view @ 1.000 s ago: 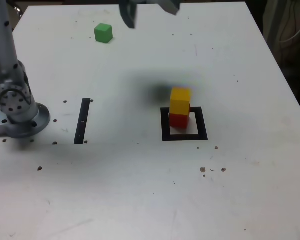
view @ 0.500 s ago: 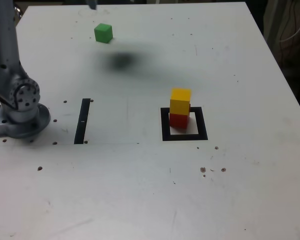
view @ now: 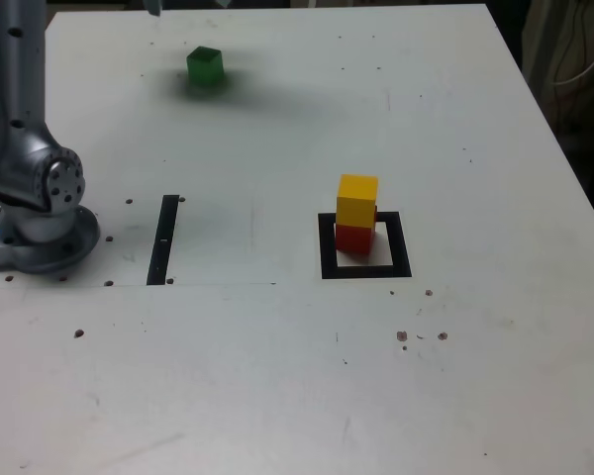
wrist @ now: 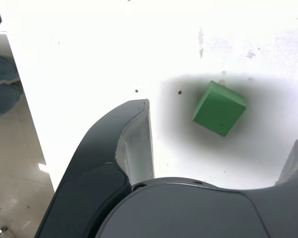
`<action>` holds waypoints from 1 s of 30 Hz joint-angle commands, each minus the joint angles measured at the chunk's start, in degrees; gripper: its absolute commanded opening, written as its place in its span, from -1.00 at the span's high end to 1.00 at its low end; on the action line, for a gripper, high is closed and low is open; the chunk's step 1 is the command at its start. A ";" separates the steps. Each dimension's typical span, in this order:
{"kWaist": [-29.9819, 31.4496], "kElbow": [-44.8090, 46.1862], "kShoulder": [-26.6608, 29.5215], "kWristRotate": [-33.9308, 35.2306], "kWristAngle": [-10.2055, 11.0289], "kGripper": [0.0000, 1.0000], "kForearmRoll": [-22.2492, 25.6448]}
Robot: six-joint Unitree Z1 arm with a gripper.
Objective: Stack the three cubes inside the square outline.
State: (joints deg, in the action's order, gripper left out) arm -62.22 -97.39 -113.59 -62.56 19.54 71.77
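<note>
1. Square outline [view: 365,246]: lies flat on the white table [view: 475,376]; serves as landmark.
2. Red cube [view: 353,237]: sits inside the outline, on the white centre.
3. Yellow cube [view: 356,200]: rests directly on the red cube.
4. Green cube [view: 205,65] [wrist: 219,108]: stands alone, well apart from the outline, toward the far side and the exterior view's left, inside a dark shadow.
5. Gripper [wrist: 223,148]: jaws spread wide, holding nothing; the green cube shows in the gap between them, untouched.
6. Thin black strip [view: 163,238]: lies between the outline and the arm base [view: 40,233].
</note>
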 commanded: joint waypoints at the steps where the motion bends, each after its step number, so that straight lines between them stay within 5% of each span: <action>1: 0.00 0.41 -0.70 -0.32 0.39 -0.97 -0.57; 14: -0.44 6.52 -2.91 -1.65 2.48 -0.83 -6.44; 30: 0.28 9.61 -4.87 -5.91 -2.39 -0.80 -10.60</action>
State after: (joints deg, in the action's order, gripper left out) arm -62.08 -87.77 -118.17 -68.39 17.14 61.40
